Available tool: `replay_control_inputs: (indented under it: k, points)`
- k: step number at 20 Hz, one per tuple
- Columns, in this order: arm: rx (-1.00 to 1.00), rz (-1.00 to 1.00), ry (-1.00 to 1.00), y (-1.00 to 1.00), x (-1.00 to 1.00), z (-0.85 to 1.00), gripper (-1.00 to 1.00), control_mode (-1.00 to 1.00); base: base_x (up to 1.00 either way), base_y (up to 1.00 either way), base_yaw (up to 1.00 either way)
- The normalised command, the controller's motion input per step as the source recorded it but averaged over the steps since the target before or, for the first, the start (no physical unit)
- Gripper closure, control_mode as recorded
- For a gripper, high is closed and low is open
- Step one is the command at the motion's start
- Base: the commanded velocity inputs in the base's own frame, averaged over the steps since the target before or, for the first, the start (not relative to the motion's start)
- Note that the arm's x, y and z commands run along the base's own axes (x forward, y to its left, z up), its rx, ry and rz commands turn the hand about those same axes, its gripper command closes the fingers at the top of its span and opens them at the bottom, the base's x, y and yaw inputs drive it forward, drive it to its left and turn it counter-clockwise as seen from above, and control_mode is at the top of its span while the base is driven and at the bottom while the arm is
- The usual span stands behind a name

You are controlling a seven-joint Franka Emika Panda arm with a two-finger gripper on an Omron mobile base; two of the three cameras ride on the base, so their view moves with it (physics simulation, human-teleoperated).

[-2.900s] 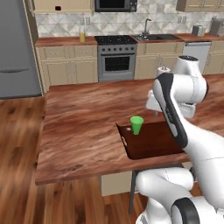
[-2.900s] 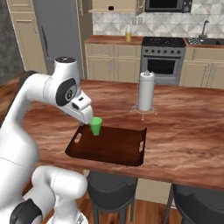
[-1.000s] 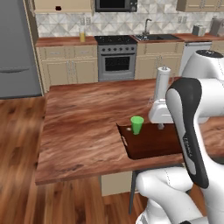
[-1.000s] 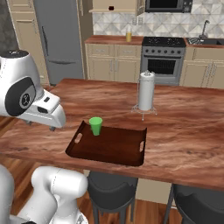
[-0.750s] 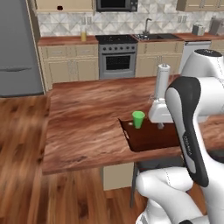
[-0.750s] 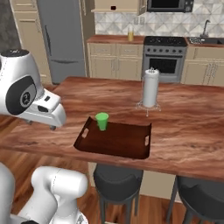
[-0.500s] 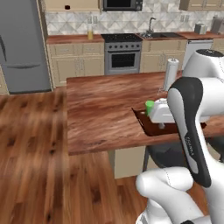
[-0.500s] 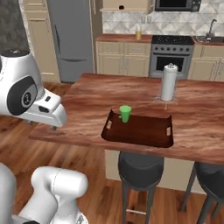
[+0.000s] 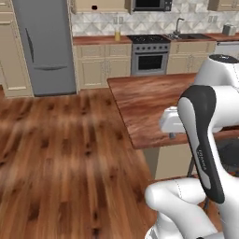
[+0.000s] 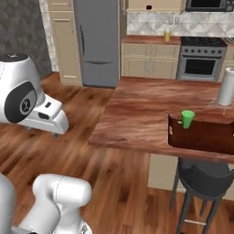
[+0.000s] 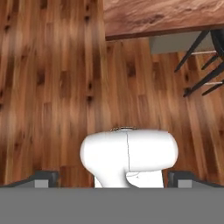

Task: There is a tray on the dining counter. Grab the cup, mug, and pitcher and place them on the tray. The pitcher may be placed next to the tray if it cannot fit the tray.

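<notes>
The green cup (image 10: 187, 119) stands upright in the left end of the dark brown tray (image 10: 203, 135), which lies on the dining counter (image 10: 137, 112) near its front edge. On the far back counter beside the stove stands the pitcher (image 10: 167, 34) with its yellow liquid, a small shape in the left base view too (image 9: 117, 35). The mug is a small dark red shape in the open upper cabinet on the back wall. My gripper (image 11: 113, 177) is open, with its fingertips (image 11: 44, 177) wide apart and nothing between them. It points down at the wood floor, off the dining counter's (image 11: 162, 15) corner.
A white paper towel roll (image 10: 225, 87) stands on the dining counter behind the tray. Dark bar stools (image 10: 201, 178) are tucked under its front edge. A grey fridge (image 9: 44, 46) and a stove (image 9: 149, 58) line the back wall, with open wood floor (image 9: 60, 154) in front.
The base has driven away from the dining counter, so the whole scene has slid right and farther off. The arm has pulled back from the tray. The cup has stayed on the tray.
</notes>
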Motion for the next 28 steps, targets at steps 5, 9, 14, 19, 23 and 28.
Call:
replay_control_inputs:
  k: [5,9,14,19,23,28]
  points:
    - [0.0,0.0,0.0,0.0,0.0,0.0,-1.0,1.0,0.26,1.0,0.05]
    - [0.0,0.0,0.0,0.0,0.0,0.0,-1.0,1.0,0.6,1.0,0.03]
    - [0.0,0.0,0.0,0.0,0.0,0.0,-1.0,1.0,0.71,1.0,0.03]
    - [0.0,0.0,0.0,0.0,0.0,0.0,-1.0,1.0,0.97,1.0,0.01]
    - [0.0,0.0,0.0,0.0,0.0,0.0,-1.0,1.0,1.0,0.99,0.0]
    - [0.0,0.0,0.0,0.0,0.0,0.0,-1.0,1.0,1.0,0.47,0.0]
